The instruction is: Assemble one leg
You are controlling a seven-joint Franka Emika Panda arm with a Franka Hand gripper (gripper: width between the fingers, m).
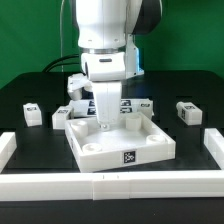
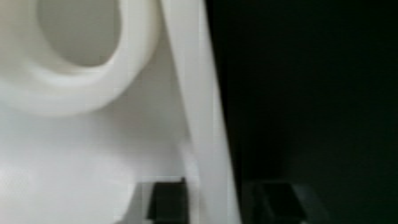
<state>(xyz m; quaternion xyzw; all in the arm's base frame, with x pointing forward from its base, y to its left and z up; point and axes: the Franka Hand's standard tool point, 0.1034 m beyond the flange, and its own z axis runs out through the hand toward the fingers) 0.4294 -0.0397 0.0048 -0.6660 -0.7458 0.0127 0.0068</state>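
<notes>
- Gripper (image 1: 105,124) first: it's hanging straight down over the far side of the big white tray-like panel (image 1: 100,155), with the fingertips dipping right to that wall.
- The wrist view is telling you why. One finger (image 2: 164,200) is sitting over the white inside of the panel (image 2: 71,140) and the other is sitting over the dark table outside. So the jaws are straddling the rim, with the wall running up between them.
- Whether they're actually squeezing that wall or just bracketing it — I can't tell from these shots, so don't count on a solid grip.
- One corner hole (image 2: 63,35) is showing close by in the wrist view. My guess is that's where a leg is meant to go.
- No leg is riding in the gripper. One leg (image 1: 32,113) is lying on the table off to the exterior view's left, well apart from the panel. A second leg (image 1: 187,110) is lying off to the exterior view's right, and more are crowding just behind the panel.
- My read: you're dealing with the panel before any leg — probably positioning it near the white rail (image 1: 110,185) so it's braced. I can't tell if the two are touching.
</notes>
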